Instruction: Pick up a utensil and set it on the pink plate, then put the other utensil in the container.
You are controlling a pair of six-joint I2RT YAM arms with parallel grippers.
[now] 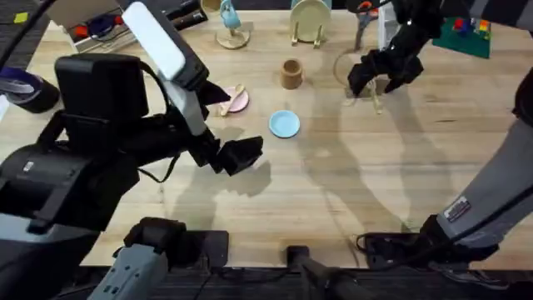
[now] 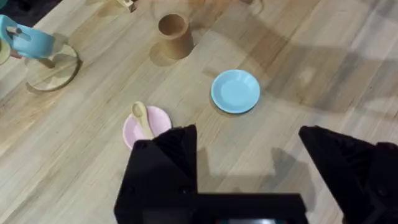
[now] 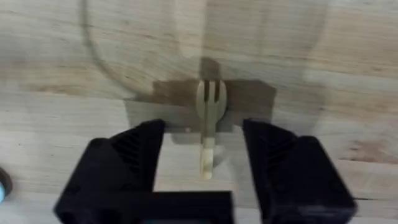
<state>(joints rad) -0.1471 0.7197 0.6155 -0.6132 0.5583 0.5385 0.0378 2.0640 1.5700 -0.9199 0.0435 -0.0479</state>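
The wooden spoon (image 2: 141, 116) lies on the pink plate (image 2: 158, 118), its bowl over the plate's far edge; both show left of centre from overhead, spoon (image 1: 229, 97) on pink plate (image 1: 240, 102). My left gripper (image 2: 249, 146) is open and empty, raised on the near side of the plate (image 1: 241, 155). The brown container (image 1: 291, 74) stands upright behind the plates. The wooden fork (image 3: 209, 115) lies flat on the table between the fingers of my open right gripper (image 3: 205, 134), which hovers low over it without touching. From overhead the right gripper (image 1: 372, 79) covers little of the fork (image 1: 376, 103).
A light blue plate (image 1: 284, 124) sits right of the pink one. Along the back edge stand a wooden mug stand with a blue mug (image 1: 231, 25), a rack holding a pale plate (image 1: 310, 20) and coloured toys (image 1: 466, 33). A tape roll (image 1: 21, 83) lies far left.
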